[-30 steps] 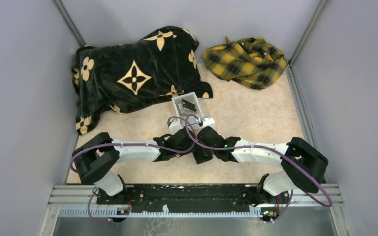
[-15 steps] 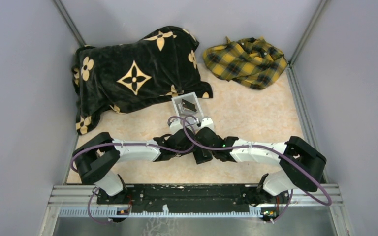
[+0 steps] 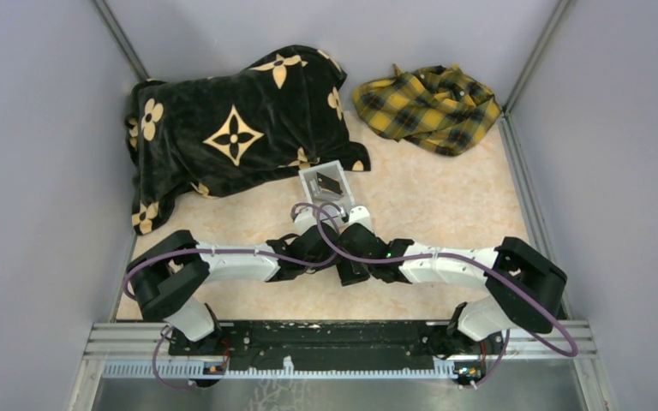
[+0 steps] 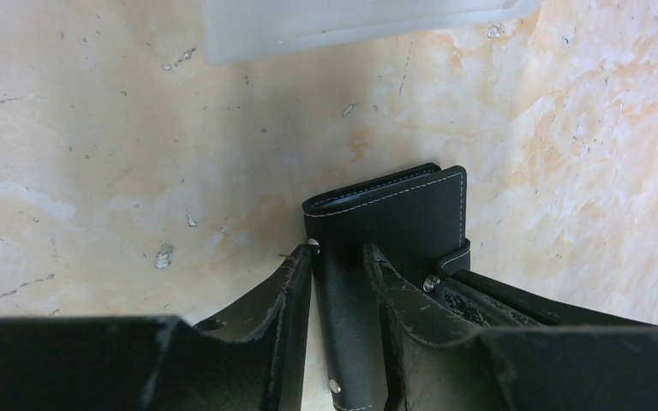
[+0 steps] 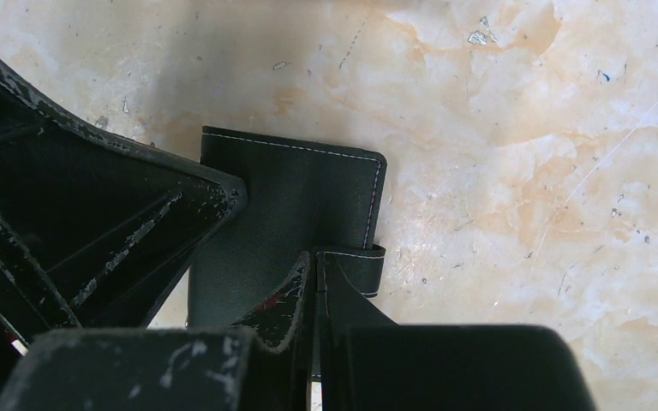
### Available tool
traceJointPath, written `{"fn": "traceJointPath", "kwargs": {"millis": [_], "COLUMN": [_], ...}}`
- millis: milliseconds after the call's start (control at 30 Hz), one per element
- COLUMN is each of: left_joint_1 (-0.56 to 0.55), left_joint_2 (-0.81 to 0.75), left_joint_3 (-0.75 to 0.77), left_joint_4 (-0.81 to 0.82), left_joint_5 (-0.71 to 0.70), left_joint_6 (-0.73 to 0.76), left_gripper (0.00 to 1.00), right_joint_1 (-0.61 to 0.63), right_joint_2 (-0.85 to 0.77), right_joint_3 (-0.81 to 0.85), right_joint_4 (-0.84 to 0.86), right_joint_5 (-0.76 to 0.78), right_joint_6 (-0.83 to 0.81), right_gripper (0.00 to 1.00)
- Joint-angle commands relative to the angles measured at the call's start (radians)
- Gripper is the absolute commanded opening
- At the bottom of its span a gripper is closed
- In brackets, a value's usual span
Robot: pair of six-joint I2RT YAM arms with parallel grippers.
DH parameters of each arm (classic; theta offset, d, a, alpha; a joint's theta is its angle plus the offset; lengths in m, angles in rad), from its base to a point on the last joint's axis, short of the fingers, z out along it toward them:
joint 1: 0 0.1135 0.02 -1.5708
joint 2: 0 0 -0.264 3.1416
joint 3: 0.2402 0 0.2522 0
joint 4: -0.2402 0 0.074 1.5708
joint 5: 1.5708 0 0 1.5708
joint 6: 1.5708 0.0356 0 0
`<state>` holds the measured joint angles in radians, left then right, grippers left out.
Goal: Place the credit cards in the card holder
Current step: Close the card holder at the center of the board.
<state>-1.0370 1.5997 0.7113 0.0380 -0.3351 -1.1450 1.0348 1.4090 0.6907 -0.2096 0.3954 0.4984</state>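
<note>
The card holder [image 4: 394, 204] is a black stitched wallet lying on the marbled table. In the top view the wrists hide it. My left gripper [image 4: 339, 252] is closing on a black leather flap of the card holder, one finger on each side. My right gripper [image 5: 314, 259] is shut on the holder's short strap clasp [image 5: 361, 267], over the wallet body [image 5: 291, 197]. One dark credit card [image 3: 328, 183] lies in the clear box [image 3: 313, 178] just beyond the grippers. I see no other cards.
A black blanket with gold flowers [image 3: 231, 128] lies at the back left, its edge next to the box. A yellow plaid cloth [image 3: 428, 104] lies at the back right. The box's white wall [image 4: 351, 26] is just ahead of the wallet. Grey walls enclose the table.
</note>
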Motion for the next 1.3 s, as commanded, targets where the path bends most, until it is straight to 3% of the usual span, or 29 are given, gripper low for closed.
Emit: {"fn": "traceJointPath", "kwargs": {"millis": [0, 933, 1267], "left_joint_1": [-0.003, -0.002, -0.003], "left_joint_2": [0.051, 0.042, 0.042], "left_joint_3": [-0.045, -0.096, -0.095], "left_joint_4": [-0.068, -0.007, -0.02], "left_joint_5": [0.064, 0.096, 0.097], "left_joint_6": [-0.009, -0.056, -0.074], "left_gripper": [0.34, 0.29, 0.28], "right_joint_1": [0.021, 0.089, 0.099], "right_joint_2": [0.021, 0.053, 0.012], "right_joint_3": [0.046, 0.021, -0.072], "right_joint_4": [-0.005, -0.025, 0.013], "right_joint_5": [-0.009, 0.056, 0.088], "right_joint_6": [0.013, 0.059, 0.115], "right_gripper": [0.0, 0.0, 0.0]}}
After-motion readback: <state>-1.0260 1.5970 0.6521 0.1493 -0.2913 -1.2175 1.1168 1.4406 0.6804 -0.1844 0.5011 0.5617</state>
